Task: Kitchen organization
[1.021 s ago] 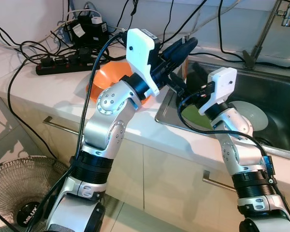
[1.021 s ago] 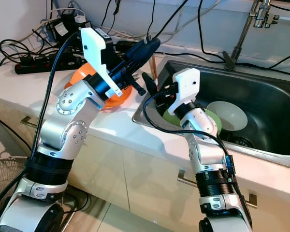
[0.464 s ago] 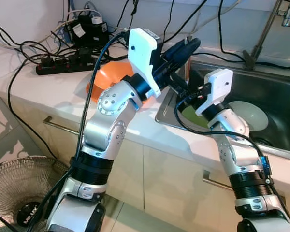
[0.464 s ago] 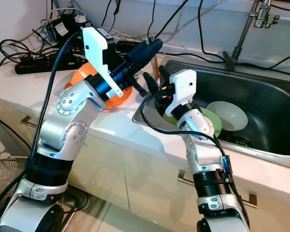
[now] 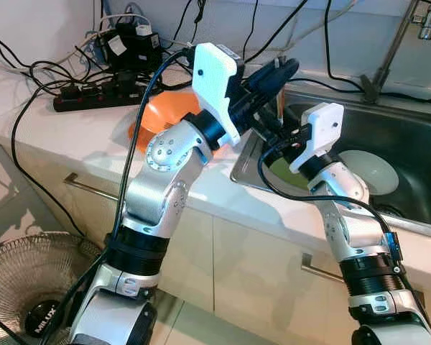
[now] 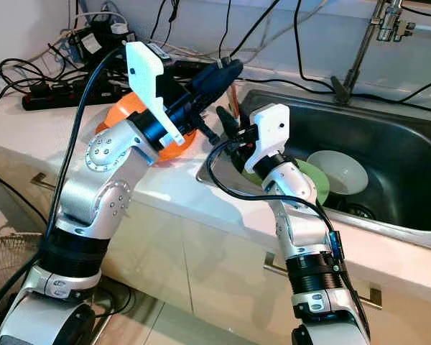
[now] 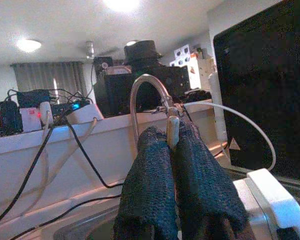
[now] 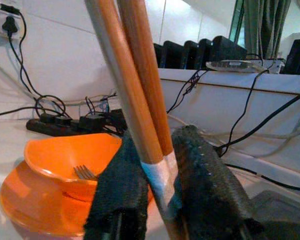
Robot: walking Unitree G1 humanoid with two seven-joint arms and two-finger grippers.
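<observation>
Over the left rim of the stainless steel sink (image 6: 388,136), the two grippers meet. The right gripper (image 8: 157,195) has its black fingers pinched on a pair of brown wooden chopsticks (image 8: 135,90) with pale tips, which stand steeply upward from the grip just above that rim. The left gripper (image 7: 172,150) reaches across from the counter side toward the sink, its two fingers pressed together around the pale end of a thin stick, most likely the same chopsticks, though the pictures do not settle that.

Inside the sink, a flat green plate (image 6: 317,185) lies at the bottom beneath the right forearm, and a white bowl (image 6: 341,172) sits just beside it, farther from the left rim. On the white countertop (image 5: 72,136) beside the sink's left rim stands an orange plastic bowl (image 8: 70,160) on an orange plate (image 8: 35,205), with a metal fork (image 8: 84,172) resting inside the bowl. Farther from the sink along the wall, a black power strip (image 5: 93,95) lies among tangled black cables. A chrome tap (image 6: 370,43) rises behind the sink.
</observation>
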